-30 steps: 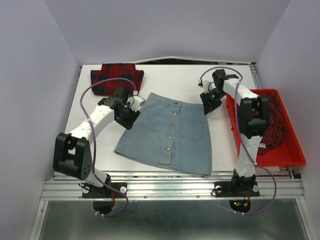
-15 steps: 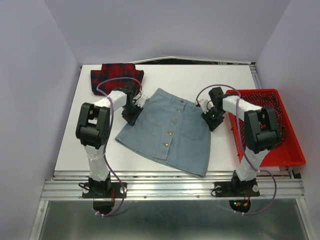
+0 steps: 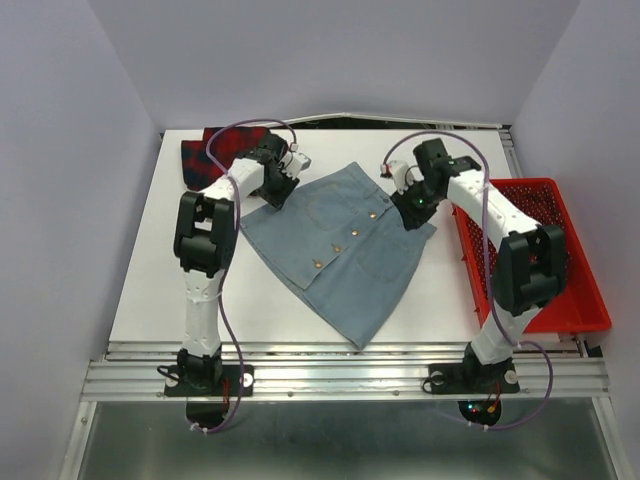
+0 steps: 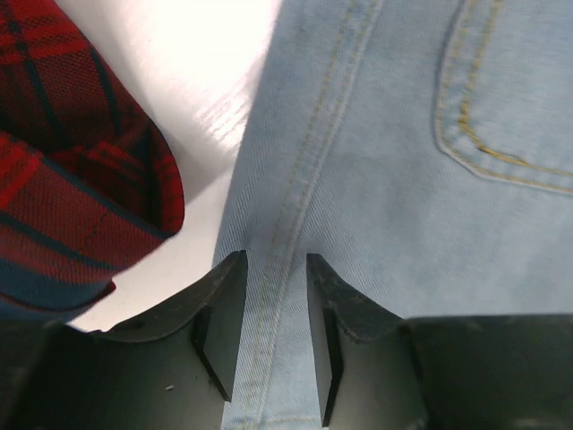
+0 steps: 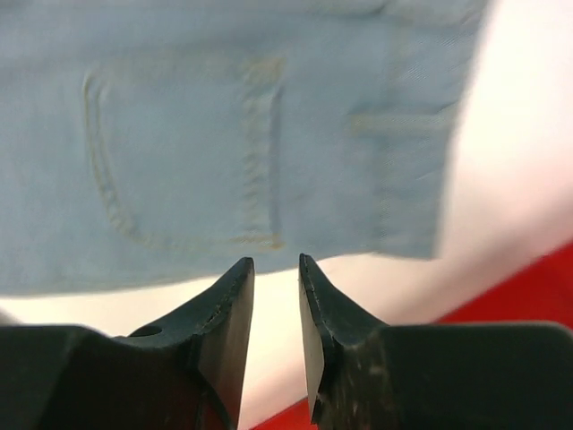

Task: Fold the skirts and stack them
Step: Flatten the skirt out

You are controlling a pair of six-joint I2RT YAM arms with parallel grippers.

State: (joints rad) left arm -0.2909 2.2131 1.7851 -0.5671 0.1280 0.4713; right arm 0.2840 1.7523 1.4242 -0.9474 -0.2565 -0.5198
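Left arm (image 3: pixel 245 178) hides part of the plaid skirt (image 3: pixel 200 160), and right wrist view blurs the denim skirt (image 5: pixel 224 134).

The top view is brightly and evenly lit from above. The white counter (image 3: pixel 440 290) is rendered without harsh glare, and only short, soft shadows are cast under the arms. A faint violet tint is seen on the enclosure walls. In the left wrist view the counter is blown out to near white beside the plaid skirt (image 4: pixel 72 161), while the weave and stitching of the denim skirt (image 4: pixel 403 224) are rendered sharply. The right wrist view is blurred: pocket seams and the red basket (image 5: pixel 528 296) are smeared. The left end effector (image 4: pixel 276 296) and right end effector (image 5: pixel 276 278) are left dark.
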